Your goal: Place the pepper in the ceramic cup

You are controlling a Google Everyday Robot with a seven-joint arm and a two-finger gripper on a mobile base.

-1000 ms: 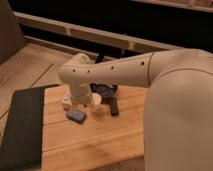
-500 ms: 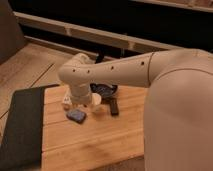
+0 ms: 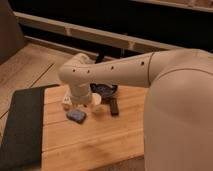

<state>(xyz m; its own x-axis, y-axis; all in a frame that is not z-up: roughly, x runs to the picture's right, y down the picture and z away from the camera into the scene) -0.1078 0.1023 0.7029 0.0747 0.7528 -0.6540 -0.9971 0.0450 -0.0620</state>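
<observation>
**A:** Where is the gripper (image 3: 81, 103)?

**B:** Centre-left of the frame, well above the wooden surface (image 3: 95, 145). It sits tucked under the bent wrist of the arm (image 3: 120, 72), just beside the ceramic cup (image 3: 96, 101) on the cup's left.

**A:** And the fingers?

**B:** Spread wide. The wrist hides the gap, so I cannot tell if anything lies between them.

**A:** The pepper?

**B:** I cannot make it out.

**A:** What crowds the cup?

**B:** A dark bowl (image 3: 107, 90) sits close behind it, toward the upper right. A dark flat block (image 3: 114, 106) lies just to its right. A white bar (image 3: 65, 100) is left of the wrist. A blue-grey piece (image 3: 76, 116) lies below the gripper.

**A:** Open room?

**B:** There is bare wood across the lower middle, down to the front edge. A dark mat (image 3: 22, 125) lies along the left edge. The robot's body (image 3: 180, 115) fills the right side.
</observation>
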